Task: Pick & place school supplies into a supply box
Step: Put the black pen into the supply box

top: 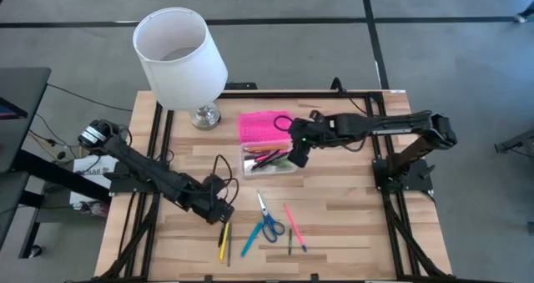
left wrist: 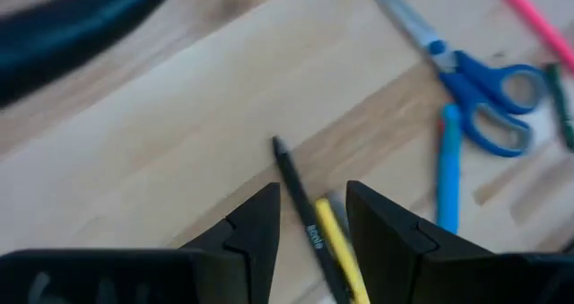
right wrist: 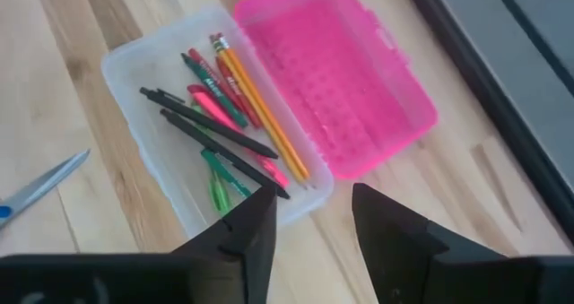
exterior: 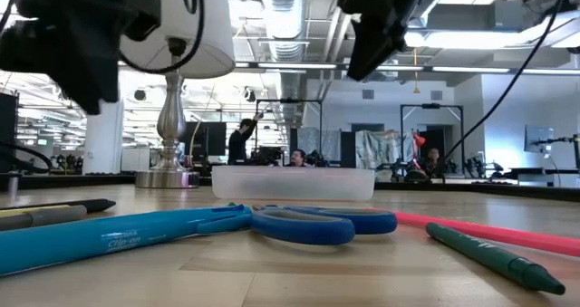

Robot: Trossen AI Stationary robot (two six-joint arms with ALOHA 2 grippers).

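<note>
The left hand [left wrist: 309, 228] hangs partly open above the desk [top: 334, 224], its fingers straddling a dark pen [left wrist: 294, 189] and a yellow pencil [left wrist: 339, 246] lying side by side. Both look light, stiff and slick, likely to roll, so mid-shaft seems the best hold. The right hand [right wrist: 309, 219], also open and empty, hovers over the clear supply box [right wrist: 143, 152], its pink lid [right wrist: 332, 80] thrown back.

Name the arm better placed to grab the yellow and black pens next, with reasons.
Left. The left gripper hangs open right over the yellow pen and black pen; the right gripper is over the supply box.
</note>
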